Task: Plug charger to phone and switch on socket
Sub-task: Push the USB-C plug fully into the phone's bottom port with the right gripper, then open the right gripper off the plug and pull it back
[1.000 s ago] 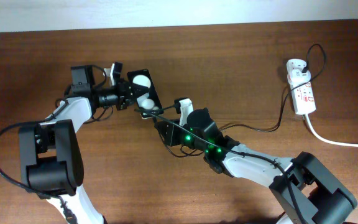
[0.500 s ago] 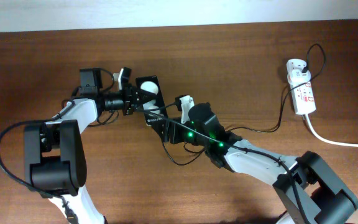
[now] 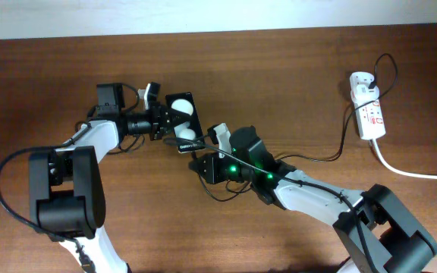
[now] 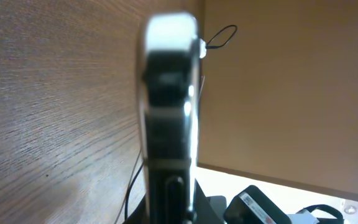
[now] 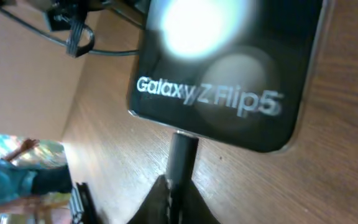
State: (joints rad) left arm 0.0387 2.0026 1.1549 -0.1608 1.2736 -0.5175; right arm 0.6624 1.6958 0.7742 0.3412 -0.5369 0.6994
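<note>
The phone [image 3: 182, 121] is a small black handset with two white light spots on its screen, held in my left gripper [image 3: 165, 121], which is shut on it. In the left wrist view the phone [image 4: 168, 106] shows edge-on between the fingers [image 4: 166, 208]. My right gripper [image 3: 203, 157] is shut on the charger plug [image 5: 180, 155], whose tip meets the lower edge of the phone [image 5: 229, 68]; the jaws [image 5: 178, 193] pinch it. The black cable [image 3: 309, 158] runs right to the white adapter [image 3: 361, 82] on the socket [image 3: 370, 117].
The socket's thick white cord [image 3: 408, 173] trails off the right edge of the brown wooden table [image 3: 294, 68]. A loop of black cable [image 3: 218, 189] lies under my right arm. A pale wall borders the table's far edge.
My left gripper carried the phone right and slightly toward the table's front, then held still. My right gripper shifted with the plug so its tip now sits at the phone's lower edge.
</note>
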